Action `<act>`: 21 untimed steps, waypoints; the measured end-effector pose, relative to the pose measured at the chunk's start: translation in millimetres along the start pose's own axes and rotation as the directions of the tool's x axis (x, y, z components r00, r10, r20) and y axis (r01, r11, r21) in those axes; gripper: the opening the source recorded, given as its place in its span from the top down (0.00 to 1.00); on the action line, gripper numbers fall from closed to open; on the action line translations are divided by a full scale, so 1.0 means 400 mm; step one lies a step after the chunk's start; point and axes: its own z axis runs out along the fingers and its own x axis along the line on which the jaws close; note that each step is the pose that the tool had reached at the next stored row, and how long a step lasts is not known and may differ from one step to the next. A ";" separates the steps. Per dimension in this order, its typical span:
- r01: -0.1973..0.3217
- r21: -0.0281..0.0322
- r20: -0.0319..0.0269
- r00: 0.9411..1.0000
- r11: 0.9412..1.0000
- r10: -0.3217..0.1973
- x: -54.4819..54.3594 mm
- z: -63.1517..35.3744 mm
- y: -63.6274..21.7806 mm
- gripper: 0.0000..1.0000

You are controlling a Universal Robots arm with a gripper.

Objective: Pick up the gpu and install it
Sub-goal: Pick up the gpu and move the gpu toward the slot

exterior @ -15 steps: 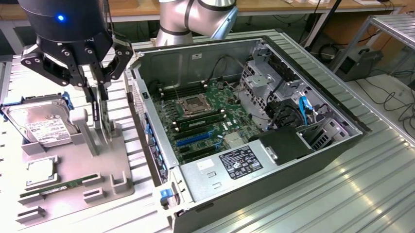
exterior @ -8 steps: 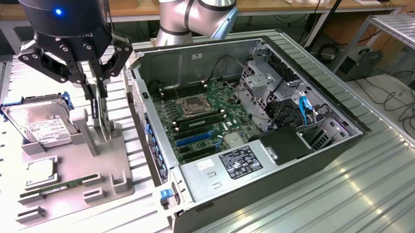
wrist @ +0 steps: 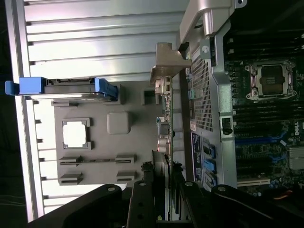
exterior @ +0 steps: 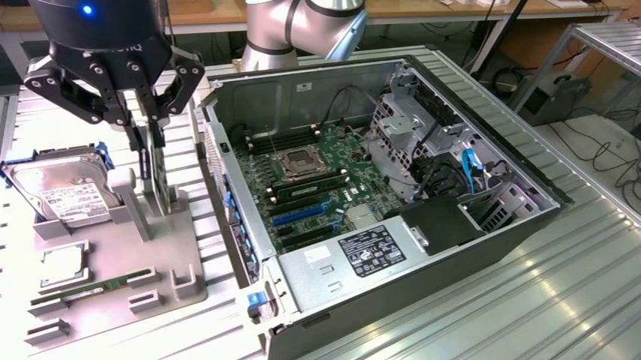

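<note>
Tool straddles upright gpu in holder; can't tell if clamped.

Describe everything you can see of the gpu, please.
The gpu is a slim dark card seen edge-on, standing upright in a slot of the grey holder, beside the hard drive and outside the open computer case. A silver metal bracket closes one end. The end effector straddles its top edge.

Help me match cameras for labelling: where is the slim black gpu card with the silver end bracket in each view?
Exterior view: the gpu stands on edge in the grey holder at the exterior view's left, under the hand.
Wrist view: edge-on, between the grey holder and the computer case's perforated wall.
Shared landmark: the silver square processor socket.
</note>
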 end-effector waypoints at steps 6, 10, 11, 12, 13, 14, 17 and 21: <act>0.000 0.000 0.000 1.000 1.000 0.000 0.000 -0.013 0.001 0.74; 0.000 0.000 0.000 1.000 1.000 0.000 -0.001 -0.021 0.001 0.74; 0.000 0.000 0.000 1.000 1.000 0.000 -0.001 -0.023 0.001 0.74; 0.000 0.000 0.000 1.000 1.000 0.000 -0.001 -0.028 0.001 0.74; 0.000 0.000 0.000 1.000 1.000 0.000 -0.001 -0.030 0.001 0.74; 0.000 0.000 0.000 1.000 1.000 0.000 -0.001 -0.032 0.001 0.74; 0.000 0.000 0.000 1.000 1.000 0.000 -0.001 -0.033 0.001 0.74; 0.000 0.000 0.000 1.000 1.000 0.000 -0.001 -0.033 0.001 0.74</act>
